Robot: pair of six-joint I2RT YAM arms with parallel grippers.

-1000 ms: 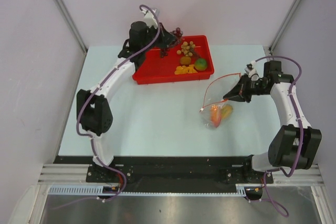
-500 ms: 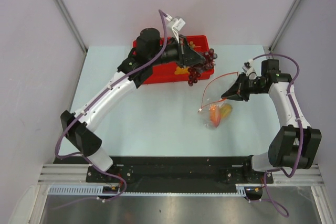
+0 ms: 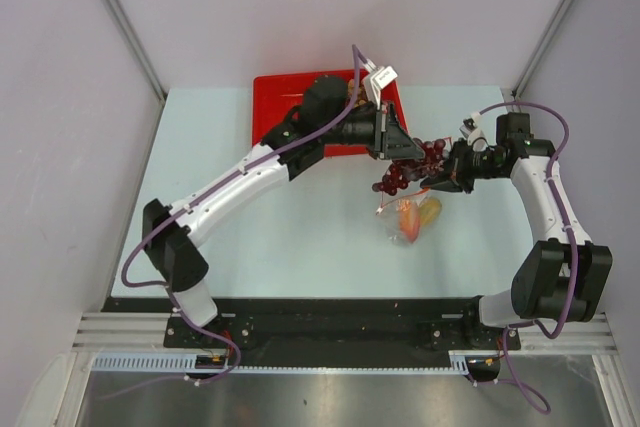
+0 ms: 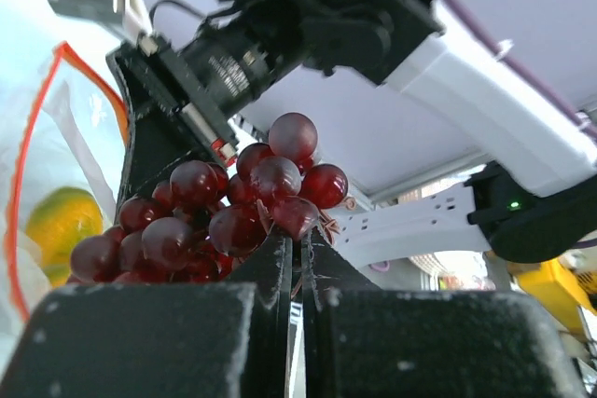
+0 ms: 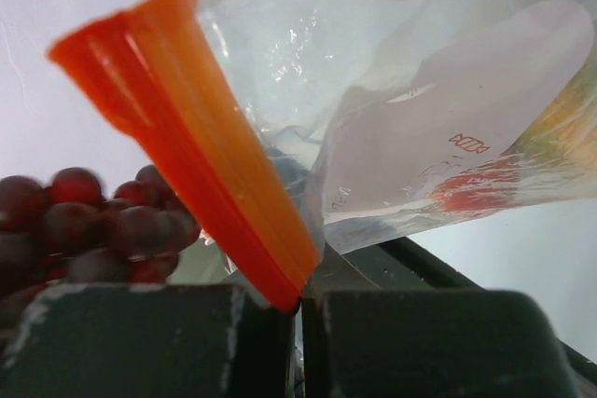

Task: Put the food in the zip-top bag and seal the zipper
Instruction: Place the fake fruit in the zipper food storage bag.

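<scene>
My left gripper [image 3: 412, 151] is shut on the stem of the dark purple grape bunch [image 3: 408, 168] and holds it above the mouth of the clear zip-top bag [image 3: 412, 215]. The grapes [image 4: 215, 212] fill the left wrist view just past the jaws. My right gripper [image 3: 440, 181] is shut on the red-orange zipper strip [image 5: 201, 151] and holds the bag's mouth up and open. Two mangoes [image 3: 418, 214], one red-orange and one yellow-green, lie inside the bag. The grapes also show at the left of the right wrist view [image 5: 84, 221].
The red tray [image 3: 275, 107] stands at the back of the table, mostly hidden by my left arm [image 3: 260, 172]. The other toy fruits in it are mostly hidden. The two grippers are close together over the bag.
My left arm has carried the grape bunch from the tray rightward and forward to just above the bag's mouth. My right gripper has kept hold of the zipper strip, hardly moving.
</scene>
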